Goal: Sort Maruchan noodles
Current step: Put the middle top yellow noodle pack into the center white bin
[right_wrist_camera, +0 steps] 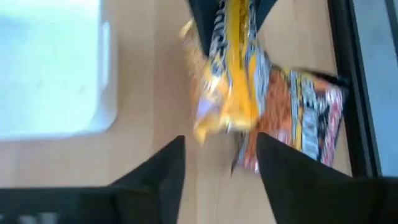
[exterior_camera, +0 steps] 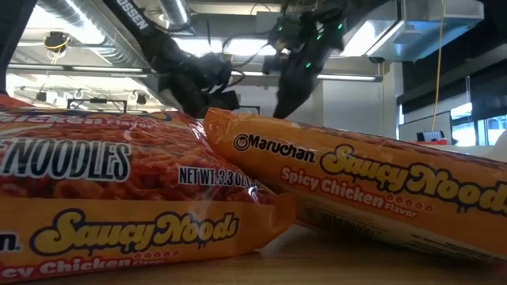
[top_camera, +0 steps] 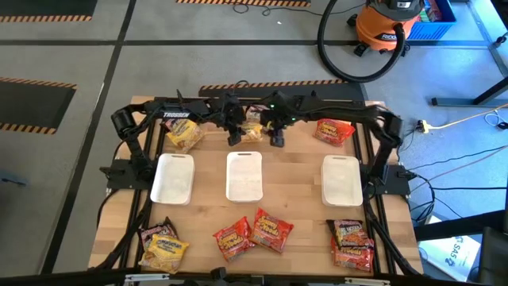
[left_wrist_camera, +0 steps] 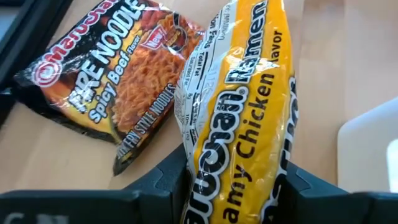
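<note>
Your left gripper point(top_camera: 236, 137) was clamped on a yellow packet point(left_wrist_camera: 239, 118) above the worktop's point(top_camera: 294, 199) far edge, just beyond the middle tray point(top_camera: 244, 176). Your right gripper point(right_wrist_camera: 219, 163) stood beside it with fingers parted, empty. Other packets lay along the near edge — a dark one point(left_wrist_camera: 115, 74) at the near-left corner.

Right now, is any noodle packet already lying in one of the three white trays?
No, all three white trays are bare in the high view; the packets lie on the table around them.
</note>
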You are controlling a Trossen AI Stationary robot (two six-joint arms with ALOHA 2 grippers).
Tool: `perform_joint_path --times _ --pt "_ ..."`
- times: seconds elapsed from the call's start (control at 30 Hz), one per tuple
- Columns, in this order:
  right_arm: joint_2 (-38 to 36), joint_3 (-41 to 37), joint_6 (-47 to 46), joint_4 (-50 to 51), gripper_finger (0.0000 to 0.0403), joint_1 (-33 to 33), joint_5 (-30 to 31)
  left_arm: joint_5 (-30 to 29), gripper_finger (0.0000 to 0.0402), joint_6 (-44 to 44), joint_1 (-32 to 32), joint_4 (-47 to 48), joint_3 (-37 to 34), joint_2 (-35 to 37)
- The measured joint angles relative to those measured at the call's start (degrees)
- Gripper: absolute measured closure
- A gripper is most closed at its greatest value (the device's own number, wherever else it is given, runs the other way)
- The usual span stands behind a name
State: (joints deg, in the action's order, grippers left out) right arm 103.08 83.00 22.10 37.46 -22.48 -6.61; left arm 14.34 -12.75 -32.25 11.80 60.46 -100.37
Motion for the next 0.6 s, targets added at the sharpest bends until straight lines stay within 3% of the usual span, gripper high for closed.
perform_joint_path --times 0.2,0.4,0.6 --pt "-7.95 -4.16 -3.76 7.54 0.0199 1.94 3.95 -8.05 0.027 -1.56 3.34 7.25 2.28 5.15" --pt "-15.99 -14.94 -7.77 -0.77 0.0209 3.84 2.41 -9.25 0.027 0.28 6.19 9.57 2.39 13.91" --pt "-19.5 -24.99 -13.22 -9.28 0.022 7.65 1.04 -8.85 0.027 3.24 12.42 11.54 2.39 20.32"
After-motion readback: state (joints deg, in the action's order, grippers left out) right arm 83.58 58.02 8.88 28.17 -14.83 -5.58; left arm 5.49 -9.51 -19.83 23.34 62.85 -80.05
